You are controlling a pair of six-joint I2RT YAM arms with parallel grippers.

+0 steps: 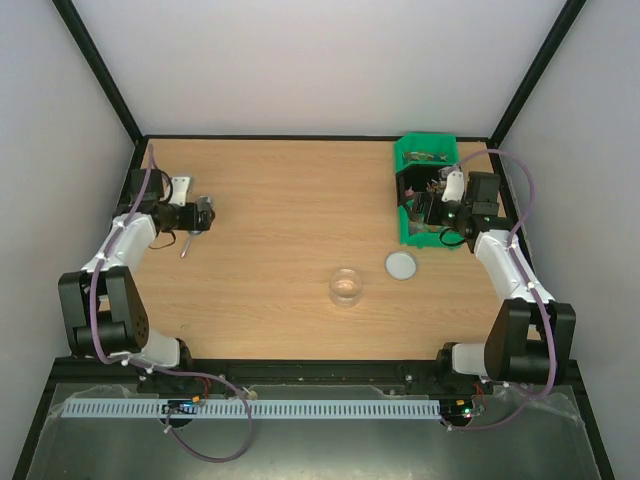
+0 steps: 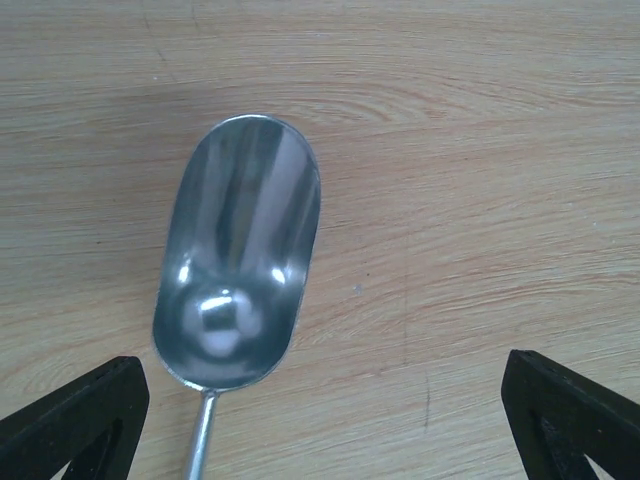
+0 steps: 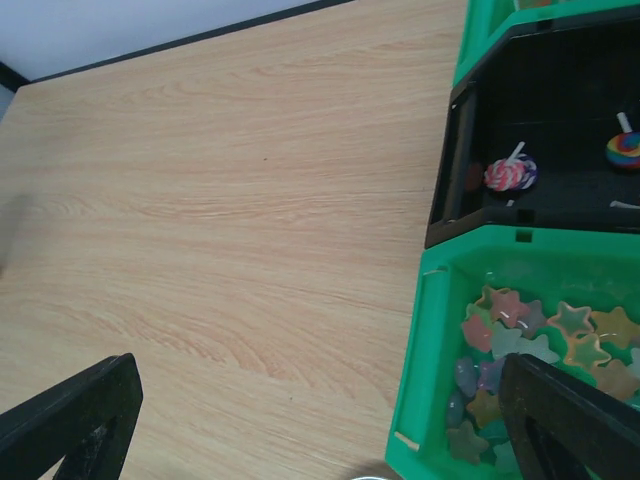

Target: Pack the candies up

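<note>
Scoop first: at the left of the overhead view we see the left gripper point(image 1: 203, 215) over the metal scoop point(image 2: 240, 250). Its fingers are spread wide to either side of the handle end and touch nothing. Toward the middle of the table point(image 1: 280, 200) stands a clear jar point(image 1: 346, 286), with a round white lid point(image 1: 401, 265) just beside it to the right. At the right, the right gripper point(image 1: 432, 205) hangs above the bins, fingers likewise apart. In its wrist view the candies point(image 3: 530, 345), star-shaped and mixed in colour, lie in the green bin point(image 3: 432, 330) at lower right. A black bin point(image 3: 560, 90) above it holds lollipops point(image 3: 511, 174).
</note>
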